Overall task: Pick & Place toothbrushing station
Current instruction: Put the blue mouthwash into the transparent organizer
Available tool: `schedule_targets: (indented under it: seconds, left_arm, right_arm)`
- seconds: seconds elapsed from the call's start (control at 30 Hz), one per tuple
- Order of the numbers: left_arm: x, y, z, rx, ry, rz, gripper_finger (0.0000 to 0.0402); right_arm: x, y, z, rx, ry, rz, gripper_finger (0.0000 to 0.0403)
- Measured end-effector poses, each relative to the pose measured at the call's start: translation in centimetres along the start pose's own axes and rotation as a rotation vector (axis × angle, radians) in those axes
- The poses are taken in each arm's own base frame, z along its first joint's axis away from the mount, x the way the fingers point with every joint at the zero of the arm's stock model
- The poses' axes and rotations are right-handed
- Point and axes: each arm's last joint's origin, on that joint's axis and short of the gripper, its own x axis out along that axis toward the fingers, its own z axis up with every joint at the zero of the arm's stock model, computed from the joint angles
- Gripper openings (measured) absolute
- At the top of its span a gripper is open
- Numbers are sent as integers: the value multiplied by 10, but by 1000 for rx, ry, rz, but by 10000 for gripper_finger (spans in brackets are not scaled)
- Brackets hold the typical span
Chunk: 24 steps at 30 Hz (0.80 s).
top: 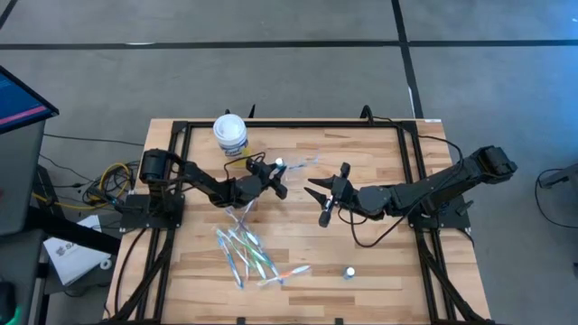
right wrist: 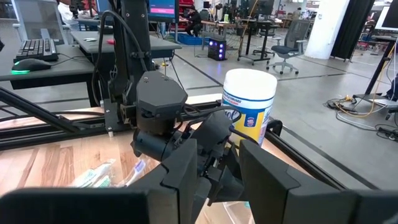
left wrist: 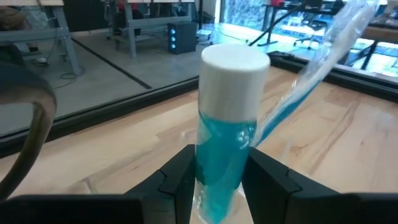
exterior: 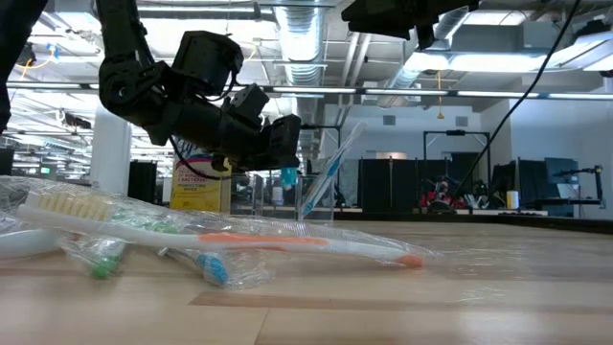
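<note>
Wooden table (top: 361, 262), high view: left gripper (top: 274, 171) at centre, right gripper (top: 322, 197) beside it, spread empty; toothbrushes (top: 246, 251) lower centre. Left wrist view: fingers (left wrist: 180, 180) pinching blue tube (left wrist: 225, 143). Right wrist view: white canister (right wrist: 249, 106) upper right.

The tabletop (top: 379, 271) is pale wooden planking, smooth with a light sheen, framed in matt black metal. The toothbrushes (top: 246, 253) lie in crinkled glossy clear plastic wrap. The blue tube (left wrist: 225, 155) looks translucent, its white cap (left wrist: 235, 62) smooth matt plastic.
</note>
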Motion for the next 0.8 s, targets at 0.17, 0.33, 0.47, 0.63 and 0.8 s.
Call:
schedule_targets:
  seconds: [0.17,0.33,0.47,0.63,0.8]
  left_arm:
    - [0,0,0,1,1,2,135]
    - [1,2,0,-4,1,9,183]
    - [1,2,0,-3,0,10,199]
    - [1,2,1,-4,-2,7,194]
    - [0,1,7,-6,-19,2,189]
  right_arm:
    - [0,0,-1,-4,4,-1,111]
    - [0,0,-1,-6,6,-1,111]
    - [0,0,-1,-6,6,-1,111]
    - [0,0,-1,-5,6,-1,111]
    - [0,0,-1,-6,6,-1,111]
